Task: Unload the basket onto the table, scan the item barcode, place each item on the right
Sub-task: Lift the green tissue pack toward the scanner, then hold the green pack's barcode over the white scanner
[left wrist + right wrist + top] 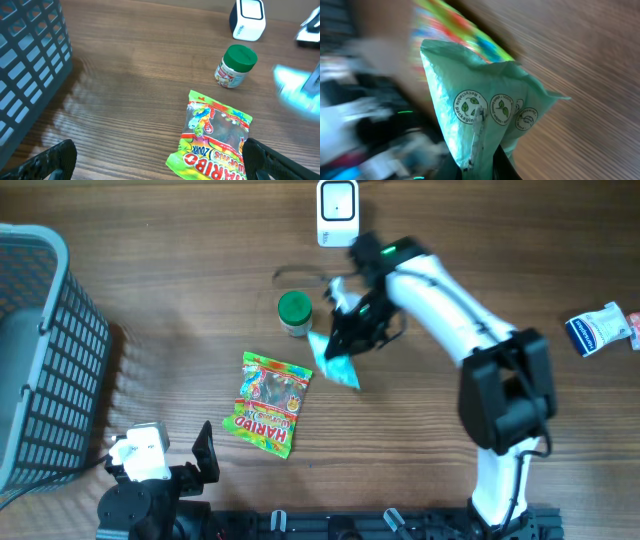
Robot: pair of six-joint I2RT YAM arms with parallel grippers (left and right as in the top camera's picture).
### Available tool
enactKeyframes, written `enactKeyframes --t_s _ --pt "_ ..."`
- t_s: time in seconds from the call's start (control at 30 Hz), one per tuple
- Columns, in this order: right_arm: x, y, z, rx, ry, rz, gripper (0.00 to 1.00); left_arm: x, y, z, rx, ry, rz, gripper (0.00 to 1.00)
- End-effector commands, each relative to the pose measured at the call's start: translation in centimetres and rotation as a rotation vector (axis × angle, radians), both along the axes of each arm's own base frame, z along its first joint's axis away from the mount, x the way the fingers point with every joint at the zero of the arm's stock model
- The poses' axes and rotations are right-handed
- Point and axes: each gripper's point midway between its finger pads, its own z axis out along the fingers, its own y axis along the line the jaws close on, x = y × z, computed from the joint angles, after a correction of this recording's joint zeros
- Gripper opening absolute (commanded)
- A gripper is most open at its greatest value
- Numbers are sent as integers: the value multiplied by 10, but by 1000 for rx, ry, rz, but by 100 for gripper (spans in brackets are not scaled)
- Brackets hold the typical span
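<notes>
The right fingers (350, 332) are pinched tight on the edge of a teal packet (336, 366), which hangs just right of centre in the overhead view, clear of the worktop (170, 250) as far as can be judged. The right wrist view shows the packet's seam and 3 round recycling marks, but no barcode on that face. The scanner (337, 211), a white box, stands at the top centre of the frame, near the arm. The left fingers (50, 161) are spread fully wide at the lower left, holding nothing.

The step in hand looks to be carrying the packet up to the scanner. To do it well, the arm should turn the packet so that the printed code (probably on the hidden face) squarely meets the scanner window, keep the film flat, not creased, and pass above the green-lidded jar (295, 311) and the Haribo bag (267, 403) without brushing either.
</notes>
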Motion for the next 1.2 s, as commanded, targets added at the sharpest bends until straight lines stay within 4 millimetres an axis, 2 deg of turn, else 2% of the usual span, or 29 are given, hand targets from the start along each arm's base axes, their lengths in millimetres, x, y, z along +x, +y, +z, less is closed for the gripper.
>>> enactKeyframes --t_s 0.0,0.03,0.13,0.2,0.3,0.37,0.47,0.53,0.67,0.77,0.83,0.93,1.0,1.1,1.13,1.17 --pt "24 8 89 623 45 -97 4 0 0 0 1 -4 1 100" --pt "30 3 98 709 60 -128 4 0 0 0 1 -4 2 100" --pt "41 -6 109 834 165 -205 4 0 0 0 1 -4 2 100" --pt "46 -7 108 857 178 -208 4 0 0 0 1 -4 2 100" --pt "54 -4 109 902 45 -140 4 0 0 0 1 -4 2 100" --pt "60 0 112 951 -105 -57 4 0 0 0 1 -4 1 100" --pt "58 10 114 1008 -277 50 4 0 0 0 1 -4 2 100" --pt "52 17 114 1028 -320 92 4 0 0 0 1 -4 2 100" --pt "48 22 114 1028 -308 103 4 0 0 0 1 -4 2 100" --pt "48 22 114 994 -199 55 5 0 0 0 1 -4 2 100" --pt "49 23 121 975 -219 55 5 0 0 0 1 -4 1 100" --pt "74 23 119 719 -354 -57 5 0 0 0 1 -4 1 100" --pt "92 12 129 522 -527 -136 5 0 0 0 1 -4 1 100" --pt "134 -31 147 132 -866 -304 5 0 0 0 1 -4 1 100" --pt "146 -46 155 32 -967 -342 5 0 0 0 1 -4 2 100" --pt "154 -51 161 -17 -1048 -331 5 0 0 0 1 -4 2 100"
